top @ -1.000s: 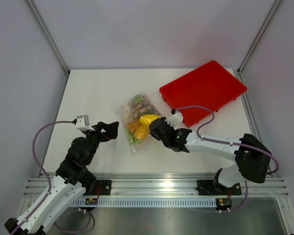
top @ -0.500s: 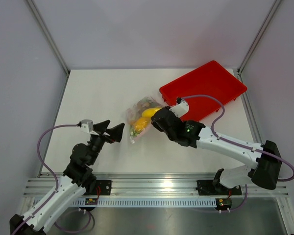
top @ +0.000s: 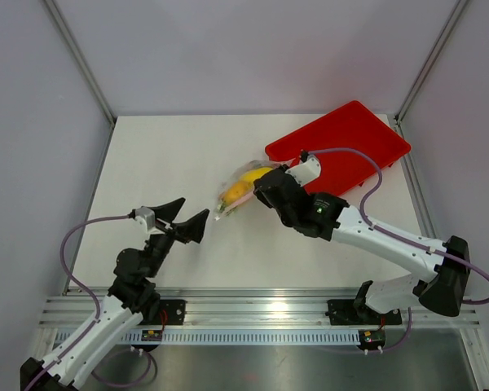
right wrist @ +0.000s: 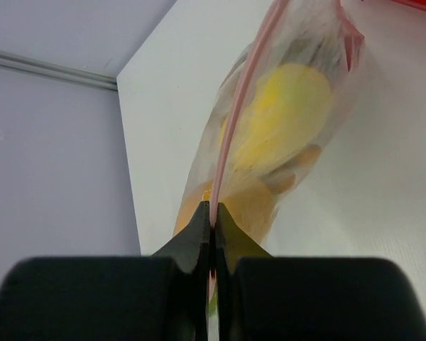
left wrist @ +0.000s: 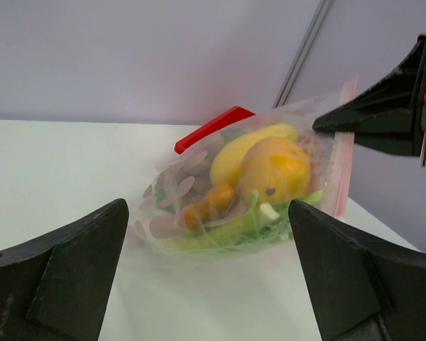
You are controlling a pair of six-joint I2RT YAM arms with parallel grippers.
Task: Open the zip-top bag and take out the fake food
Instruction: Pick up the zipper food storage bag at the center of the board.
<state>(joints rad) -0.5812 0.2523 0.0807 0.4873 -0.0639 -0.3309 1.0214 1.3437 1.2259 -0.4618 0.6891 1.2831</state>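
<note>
Left gripper (top: pixel 194 207) nearest: fingers spread wide, holding nothing, stopping short of bag. Zip-top bag (left wrist: pixel 227 199) straight ahead, framed between both fingers, belly on table (top: pixel 147 155), mouth end raised at right. Pink zip strip (right wrist: pixel 243 106) runs lengthwise away from right gripper (right wrist: pixel 211 213) — fingers pinched tight on strip. Fake food (left wrist: pixel 270 167) inside; mouth looks unopened. Left gripper free for opposite lip — nothing between. Red tray (top: pixel 342 147) beyond, near bag.

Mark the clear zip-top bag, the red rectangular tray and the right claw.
clear crinkly zip-top bag (left wrist: pixel 245 188), left wrist view, middle of its side.
red rectangular tray (top: pixel 350 134), top external view, bare floor.
right claw (right wrist: pixel 211 213), right wrist view, between its shut fingertips.
</note>
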